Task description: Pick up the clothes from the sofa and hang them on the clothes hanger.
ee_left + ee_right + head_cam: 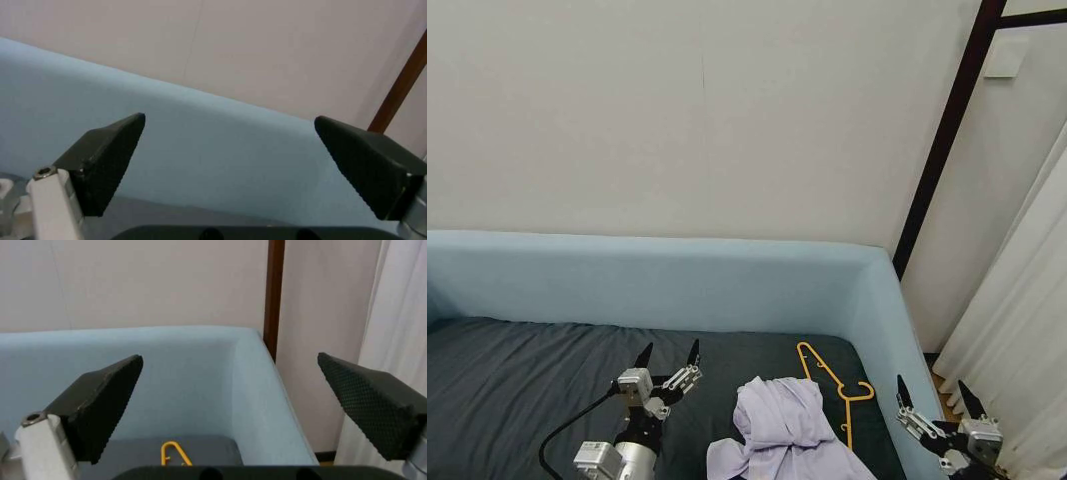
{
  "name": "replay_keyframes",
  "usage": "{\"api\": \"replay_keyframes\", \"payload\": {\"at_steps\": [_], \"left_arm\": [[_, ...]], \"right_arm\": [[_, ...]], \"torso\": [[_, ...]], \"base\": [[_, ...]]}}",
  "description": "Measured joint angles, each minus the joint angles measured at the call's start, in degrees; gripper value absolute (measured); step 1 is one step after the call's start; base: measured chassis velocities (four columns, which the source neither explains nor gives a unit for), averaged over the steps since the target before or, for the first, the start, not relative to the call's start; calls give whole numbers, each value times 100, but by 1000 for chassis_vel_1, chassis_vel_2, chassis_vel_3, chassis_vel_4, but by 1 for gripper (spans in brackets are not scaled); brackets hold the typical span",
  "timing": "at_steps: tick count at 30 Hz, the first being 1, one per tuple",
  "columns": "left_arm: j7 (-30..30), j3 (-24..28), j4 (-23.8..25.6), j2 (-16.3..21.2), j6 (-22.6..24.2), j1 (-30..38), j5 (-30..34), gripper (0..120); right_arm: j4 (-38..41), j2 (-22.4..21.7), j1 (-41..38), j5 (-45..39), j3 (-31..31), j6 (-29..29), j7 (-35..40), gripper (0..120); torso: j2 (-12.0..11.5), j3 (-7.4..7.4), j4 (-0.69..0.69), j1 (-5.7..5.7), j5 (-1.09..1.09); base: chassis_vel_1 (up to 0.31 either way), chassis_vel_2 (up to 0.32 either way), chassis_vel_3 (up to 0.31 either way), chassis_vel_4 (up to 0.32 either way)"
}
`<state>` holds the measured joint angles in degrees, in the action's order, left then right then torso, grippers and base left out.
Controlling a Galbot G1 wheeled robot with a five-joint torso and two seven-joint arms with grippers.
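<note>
In the head view, the lavender clothes (785, 432) are being seen lying crumpled on the dark seat of the sofa (657, 285), with the orange hanger (832, 385) lying flat just beside them, toward the right armrest. The left gripper (670, 352) is being held over the seat near the clothes, fingers spread. The right gripper (930, 390) is being held by the right armrest, also spread.

In the left wrist view, the spread fingers are being pointed at the blue backrest.

In the right wrist view, one end corner of the hanger is being framed between wide-apart fingers.

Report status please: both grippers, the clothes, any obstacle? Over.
Left gripper open, empty, above sofa seat. Right gripper open, empty, near sofa armrest. Clothes crumpled on seat, beside hanger. No obstacle seen.
</note>
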<state>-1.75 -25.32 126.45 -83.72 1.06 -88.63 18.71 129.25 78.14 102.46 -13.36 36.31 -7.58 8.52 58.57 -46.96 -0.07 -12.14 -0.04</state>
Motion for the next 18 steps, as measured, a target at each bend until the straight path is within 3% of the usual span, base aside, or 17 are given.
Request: {"api": "replay_keyframes", "payload": {"at_steps": [18], "left_arm": [[31,-12,56,128,2,-86,-72,100]], "right_arm": [[-69,68,-20,102,-26,54,-33,100]], "torso": [[0,0,0,0,0]], "base": [[0,0,0,0]]}}
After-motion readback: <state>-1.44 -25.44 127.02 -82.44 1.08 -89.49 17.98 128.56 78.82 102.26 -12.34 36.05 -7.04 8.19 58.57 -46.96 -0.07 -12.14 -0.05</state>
